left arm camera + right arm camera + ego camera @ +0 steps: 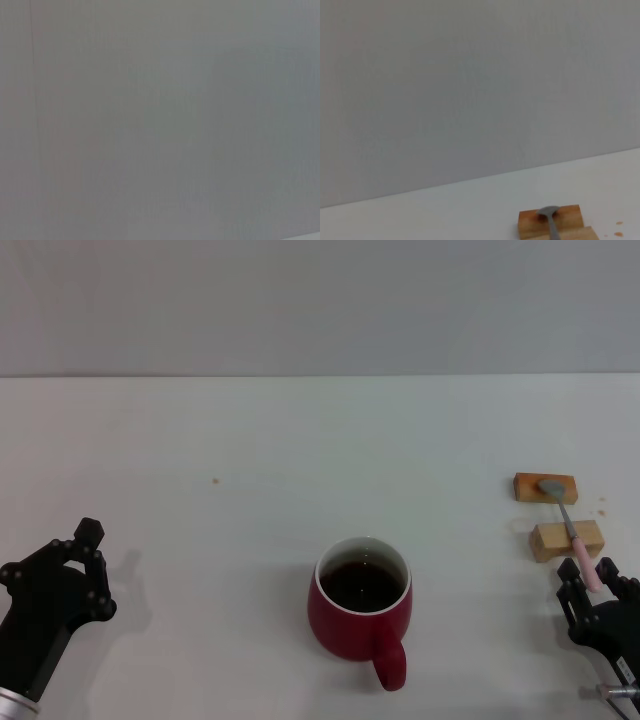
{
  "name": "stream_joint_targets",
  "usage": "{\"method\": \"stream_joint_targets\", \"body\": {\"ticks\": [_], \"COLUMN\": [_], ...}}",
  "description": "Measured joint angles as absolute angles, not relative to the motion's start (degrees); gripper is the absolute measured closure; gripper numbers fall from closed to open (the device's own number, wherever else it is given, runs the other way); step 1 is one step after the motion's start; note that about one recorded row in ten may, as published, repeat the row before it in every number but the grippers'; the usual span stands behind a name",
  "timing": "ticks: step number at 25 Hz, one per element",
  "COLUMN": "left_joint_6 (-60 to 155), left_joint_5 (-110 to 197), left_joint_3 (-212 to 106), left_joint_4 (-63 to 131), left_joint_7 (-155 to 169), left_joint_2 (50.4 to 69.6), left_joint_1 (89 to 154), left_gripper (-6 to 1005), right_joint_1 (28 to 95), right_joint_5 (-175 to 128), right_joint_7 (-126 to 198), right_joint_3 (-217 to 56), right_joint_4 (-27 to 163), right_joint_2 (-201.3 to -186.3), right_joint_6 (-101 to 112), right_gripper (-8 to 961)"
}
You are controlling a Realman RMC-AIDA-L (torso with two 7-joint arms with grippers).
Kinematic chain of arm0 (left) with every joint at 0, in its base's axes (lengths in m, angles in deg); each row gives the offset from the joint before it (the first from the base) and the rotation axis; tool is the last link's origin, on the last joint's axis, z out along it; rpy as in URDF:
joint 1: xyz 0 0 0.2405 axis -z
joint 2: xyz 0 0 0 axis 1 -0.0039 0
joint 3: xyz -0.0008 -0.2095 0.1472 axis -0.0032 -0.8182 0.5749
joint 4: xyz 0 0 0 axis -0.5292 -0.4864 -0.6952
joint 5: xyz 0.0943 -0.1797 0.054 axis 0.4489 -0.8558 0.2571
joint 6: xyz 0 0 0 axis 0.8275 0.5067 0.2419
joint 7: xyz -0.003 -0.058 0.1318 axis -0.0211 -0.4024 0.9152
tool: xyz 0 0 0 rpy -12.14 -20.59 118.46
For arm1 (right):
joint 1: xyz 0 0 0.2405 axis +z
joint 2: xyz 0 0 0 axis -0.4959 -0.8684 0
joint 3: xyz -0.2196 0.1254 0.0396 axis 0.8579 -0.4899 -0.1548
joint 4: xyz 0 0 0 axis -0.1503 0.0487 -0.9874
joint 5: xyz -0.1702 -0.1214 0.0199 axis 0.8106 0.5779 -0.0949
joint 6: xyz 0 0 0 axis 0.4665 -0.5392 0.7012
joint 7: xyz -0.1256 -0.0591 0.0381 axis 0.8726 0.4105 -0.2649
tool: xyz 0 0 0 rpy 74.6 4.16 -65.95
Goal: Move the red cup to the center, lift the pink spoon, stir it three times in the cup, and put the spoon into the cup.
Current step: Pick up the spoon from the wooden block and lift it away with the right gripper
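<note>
The red cup [360, 615] stands at the middle front of the white table, with dark liquid inside and its handle pointing toward me. The pink spoon [568, 522] lies across two tan wooden blocks at the right, its grey bowl on the far block and its pink handle reaching toward me. My right gripper [598, 586] is open, with the end of the handle between its fingers. The right wrist view shows the spoon's bowl [548, 212] on a block. My left gripper [50, 552] is closed and empty at the front left, well apart from the cup.
The far wooden block [530, 486] and the near wooden block [552, 540] carry the spoon. A few small orange specks [601, 503] lie beside the blocks. A grey wall rises behind the table. The left wrist view shows only a grey surface.
</note>
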State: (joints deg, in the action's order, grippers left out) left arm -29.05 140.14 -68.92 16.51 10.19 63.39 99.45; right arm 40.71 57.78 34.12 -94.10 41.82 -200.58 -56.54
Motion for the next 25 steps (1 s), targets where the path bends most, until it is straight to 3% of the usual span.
{"method": "stream_joint_targets", "body": {"ticks": [2, 7, 15, 25], "left_joint_6": [-29.0, -29.0, -29.0, -29.0], "left_joint_5": [140.1, 140.1, 140.1, 140.1], "left_joint_3": [-68.9, -68.8, -68.7, -68.7], "left_joint_4": [16.5, 16.5, 16.5, 16.6], "left_joint_7": [10.2, 10.2, 10.2, 10.2], "left_joint_2": [63.39, 63.39, 63.4, 63.39], "left_joint_1": [99.5, 99.5, 99.5, 99.5], "left_gripper": [998, 998, 998, 998], "right_joint_1": [40.7, 40.7, 40.8, 41.0], "right_joint_5": [57.8, 57.7, 57.4, 57.4], "right_joint_7": [34.1, 34.1, 34.1, 34.1], "right_joint_3": [-94.1, -94.1, -94.5, -94.2], "right_joint_4": [41.8, 41.9, 42.0, 42.0], "right_joint_2": [-200.57, -200.53, -200.55, -200.52], "right_joint_6": [-56.5, -56.5, -56.5, -56.3], "right_gripper": [443, 514, 511, 573]}}
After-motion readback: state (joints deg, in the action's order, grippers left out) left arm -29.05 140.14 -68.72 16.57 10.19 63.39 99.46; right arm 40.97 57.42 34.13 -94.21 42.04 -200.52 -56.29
